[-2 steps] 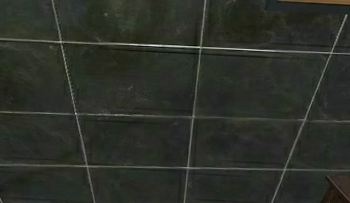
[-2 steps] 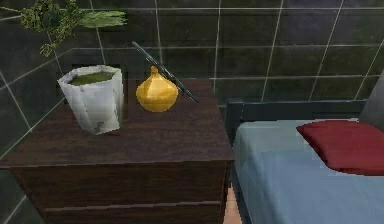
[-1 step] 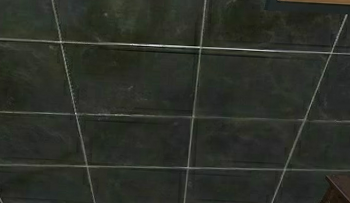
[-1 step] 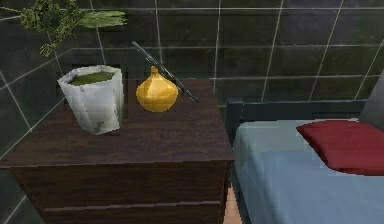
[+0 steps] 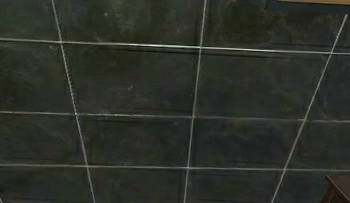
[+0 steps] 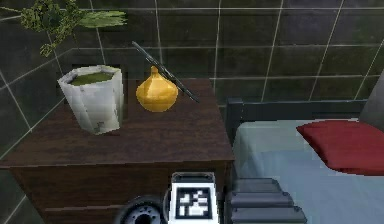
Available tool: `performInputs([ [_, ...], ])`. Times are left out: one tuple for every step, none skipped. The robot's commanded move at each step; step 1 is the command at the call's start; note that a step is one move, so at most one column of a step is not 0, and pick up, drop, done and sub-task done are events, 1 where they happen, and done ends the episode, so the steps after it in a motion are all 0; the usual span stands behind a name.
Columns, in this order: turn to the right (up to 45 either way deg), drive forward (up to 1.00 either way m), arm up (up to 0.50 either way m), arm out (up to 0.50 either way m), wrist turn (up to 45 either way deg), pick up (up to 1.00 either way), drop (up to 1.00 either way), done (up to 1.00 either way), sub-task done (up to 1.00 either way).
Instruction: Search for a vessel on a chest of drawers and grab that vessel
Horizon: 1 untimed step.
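Observation:
A yellow-orange, gourd-shaped vessel (image 6: 157, 90) stands on a dark wooden chest of drawers (image 6: 120, 160) in the arm side view, near the back of its top. Left of it is a white pot (image 6: 93, 98) with green moss, and leafy green stems (image 6: 65, 17) hang above. A thin dark strip (image 6: 165, 70) slants behind the vessel. At the bottom edge is a white square with black marks (image 6: 191, 200), with the gripper's dark body (image 6: 146, 213) left of it. Its far end is hard to make out, so I cannot tell whether it holds anything.
A bed (image 6: 290, 150) with a grey-blue cover and a red pillow (image 6: 345, 145) sits right of the chest. Dark tiles with pale joints (image 5: 173, 99) lie ahead. A pale wood edge (image 5: 324, 1) is at top right and a dark wood corner (image 5: 344, 199) at bottom right.

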Motion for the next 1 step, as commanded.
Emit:
performInputs([
  [0.0,0.00,0.00,0.46,0.0,0.00,0.00,0.00,0.00],
])
